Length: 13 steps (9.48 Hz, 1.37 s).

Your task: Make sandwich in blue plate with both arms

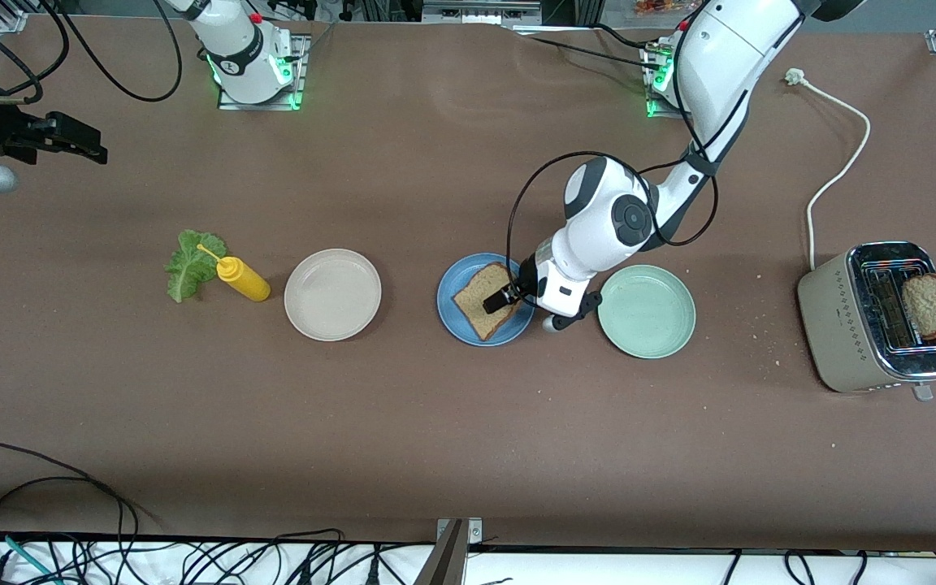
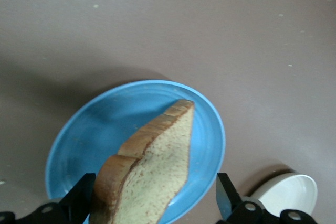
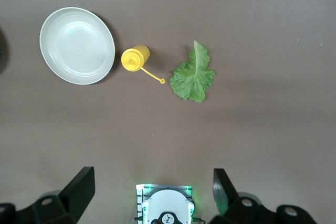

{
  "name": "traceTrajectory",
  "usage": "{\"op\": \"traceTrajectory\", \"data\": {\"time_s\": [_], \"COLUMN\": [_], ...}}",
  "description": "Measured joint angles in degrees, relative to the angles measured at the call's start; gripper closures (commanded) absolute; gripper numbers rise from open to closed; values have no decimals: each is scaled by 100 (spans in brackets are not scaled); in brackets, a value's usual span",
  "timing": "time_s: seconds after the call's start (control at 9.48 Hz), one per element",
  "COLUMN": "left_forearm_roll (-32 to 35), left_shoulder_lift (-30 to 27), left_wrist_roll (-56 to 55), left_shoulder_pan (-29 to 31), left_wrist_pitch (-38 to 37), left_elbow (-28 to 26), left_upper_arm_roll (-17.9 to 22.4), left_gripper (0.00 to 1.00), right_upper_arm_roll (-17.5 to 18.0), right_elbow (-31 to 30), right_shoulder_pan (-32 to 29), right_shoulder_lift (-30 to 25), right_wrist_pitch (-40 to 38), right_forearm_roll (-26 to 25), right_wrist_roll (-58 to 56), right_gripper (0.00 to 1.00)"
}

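Observation:
The blue plate stands mid-table, with one brown bread slice lying in it. My left gripper is low over the plate. In the left wrist view its fingers are spread wide either side of the slice on the plate; one finger is close beside the crust and the other is apart from it. A second slice stands in the toaster. The lettuce leaf lies toward the right arm's end, also in the right wrist view. My right gripper waits high and open.
A yellow squeeze bottle lies against the lettuce, beside a beige plate; both also show in the right wrist view, the bottle and the plate. A pale green plate stands beside the blue plate, toward the left arm's end. The toaster's white cord trails toward the bases.

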Motion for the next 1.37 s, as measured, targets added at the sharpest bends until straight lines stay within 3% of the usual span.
{"op": "traceTrajectory", "data": {"time_s": [0.84, 1.37], "left_forearm_roll": [1478, 1997], "left_shoulder_lift": [-124, -1195], "left_wrist_roll": [-75, 262], "left_shoulder_pan": [57, 1031], "left_wrist_pitch": [-1368, -2776], "left_elbow": [182, 287], "left_upper_arm_roll": [144, 211], "left_gripper": [0, 0], "right_upper_arm_roll": [-1, 0], "right_elbow": [1, 5], "right_shoulder_pan": [0, 0], "right_shoulder_lift": [0, -1], "right_wrist_pitch": [-6, -10], "right_forearm_roll": [0, -1], "right_wrist_roll": [0, 0], "right_gripper": [0, 0]}}
